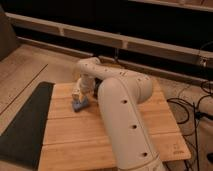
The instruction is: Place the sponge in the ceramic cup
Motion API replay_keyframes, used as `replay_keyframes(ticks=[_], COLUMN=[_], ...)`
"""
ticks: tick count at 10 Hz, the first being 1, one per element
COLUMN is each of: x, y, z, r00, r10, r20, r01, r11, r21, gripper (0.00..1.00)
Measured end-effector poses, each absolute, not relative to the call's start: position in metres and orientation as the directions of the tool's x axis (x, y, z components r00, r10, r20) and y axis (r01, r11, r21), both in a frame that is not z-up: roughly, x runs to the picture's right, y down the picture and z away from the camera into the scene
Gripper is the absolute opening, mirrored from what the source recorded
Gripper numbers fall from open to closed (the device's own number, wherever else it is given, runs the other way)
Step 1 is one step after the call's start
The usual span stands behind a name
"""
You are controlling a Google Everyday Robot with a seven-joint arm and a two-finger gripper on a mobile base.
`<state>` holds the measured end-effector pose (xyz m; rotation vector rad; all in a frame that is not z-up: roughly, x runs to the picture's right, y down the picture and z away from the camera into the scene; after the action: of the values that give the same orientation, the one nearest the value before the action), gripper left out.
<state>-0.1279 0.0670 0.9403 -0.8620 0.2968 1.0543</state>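
Far left on my feed, a dark mat (22,125) runs alongside the left edge of the wooden table (65,142). Moving right, I've got the blue sponge (80,105) lying on the boards in the table's back-left part, not far from that edge. Directly above it is the gripper (79,96), pointing down, so close to the sponge that the two look to be touching. From this angle I cannot tell whether it is wide, narrow or clamped on the sponge. A pale cream patch shows just beside the wrist, too unclear for me to name. Further right, the white arm (122,115) bends at a rounded joint near the back of the table. It then sweeps thick and wide across the boards toward the near right corner. Off the right edge, black cables (197,107) loop on the floor.
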Motion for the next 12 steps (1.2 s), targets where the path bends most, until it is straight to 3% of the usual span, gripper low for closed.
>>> replay_keyframes(ticks=[4,8,12], x=[-0.13,-0.124,-0.112], y=[0.055,-0.002,-0.032], z=[0.935,0.914,0.879], r00=[0.485,0.487,0.496], r10=[0.661,0.728,0.751], r20=[-0.572,-0.483,-0.435], r01=[-0.854,-0.855,-0.858], r11=[0.216,0.285,0.349], r21=[-0.473,-0.433,-0.376], gripper=[0.19,0.19,0.19])
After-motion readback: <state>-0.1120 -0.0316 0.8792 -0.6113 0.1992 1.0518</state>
